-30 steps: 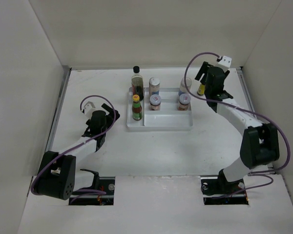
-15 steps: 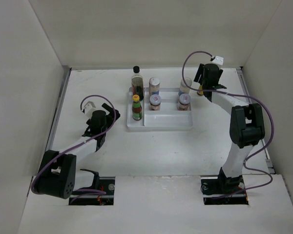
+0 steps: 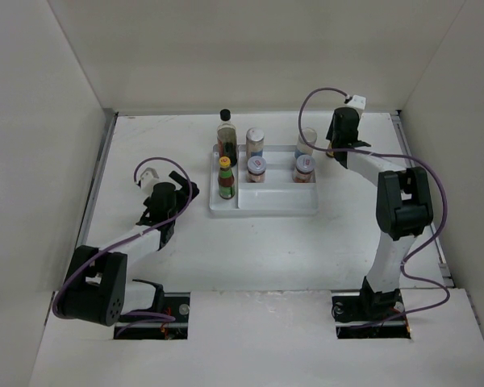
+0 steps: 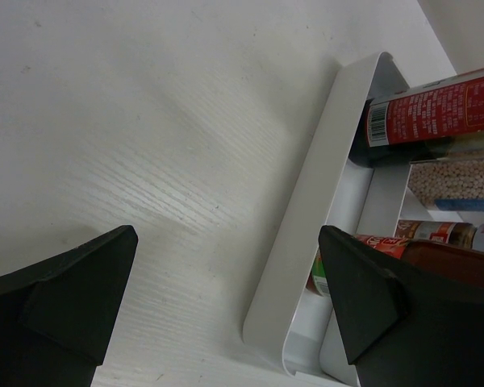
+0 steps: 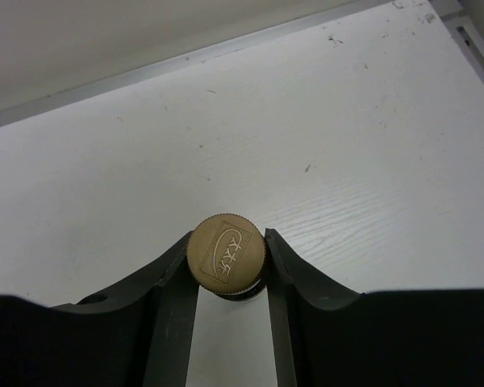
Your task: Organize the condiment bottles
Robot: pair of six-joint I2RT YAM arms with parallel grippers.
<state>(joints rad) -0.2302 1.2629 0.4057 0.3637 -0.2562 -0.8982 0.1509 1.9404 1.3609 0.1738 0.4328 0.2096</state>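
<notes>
My right gripper [image 3: 335,143] stands at the back right of the table, just outside the white divided tray [image 3: 266,210]. In the right wrist view its fingers [image 5: 173,274] press both sides of the gold cap of the tiny yellow bottle [image 5: 226,254], which stands upright on the table. In the tray stand the tall dark bottle [image 3: 227,137], the red-green yellow-capped bottle [image 3: 225,179] and several pale-lidded spice jars [image 3: 256,169]. My left gripper [image 3: 185,181] hangs open left of the tray, nothing between its fingers [image 4: 73,298], with the tray's rim [image 4: 306,210] just ahead.
The tray's front long compartment [image 3: 278,197] holds nothing. White walls close the table at the back and on both sides, and a metal rail [image 3: 399,129] runs along the right edge near my right gripper. Cables loop above both arms.
My right arm has come down over the tiny yellow bottle, and its fingers have closed onto the cap. The left arm has stayed still.
</notes>
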